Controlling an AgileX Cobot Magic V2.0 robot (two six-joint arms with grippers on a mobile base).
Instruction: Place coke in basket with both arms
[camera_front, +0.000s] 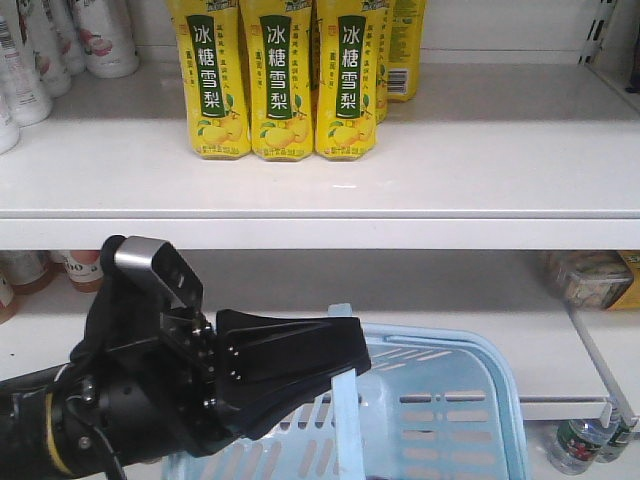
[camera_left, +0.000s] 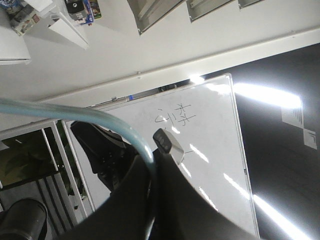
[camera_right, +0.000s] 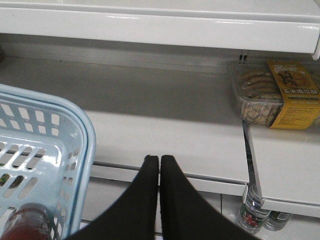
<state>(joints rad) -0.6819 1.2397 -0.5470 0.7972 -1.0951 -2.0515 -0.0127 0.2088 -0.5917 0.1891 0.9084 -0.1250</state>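
Below the shelf holding three front-row yellow pear-drink bottles (camera_front: 282, 85), one light blue basket (camera_front: 440, 410) hangs by its handle (camera_front: 347, 405), pinched in the left gripper (camera_front: 345, 375). Right gripper (camera_right: 159, 162) has jaws pressed together, holding nothing, beside the basket rim. One coke (camera_right: 27, 222) lies inside the basket. One snack pack (camera_right: 272, 95) sits on the lower shelf.
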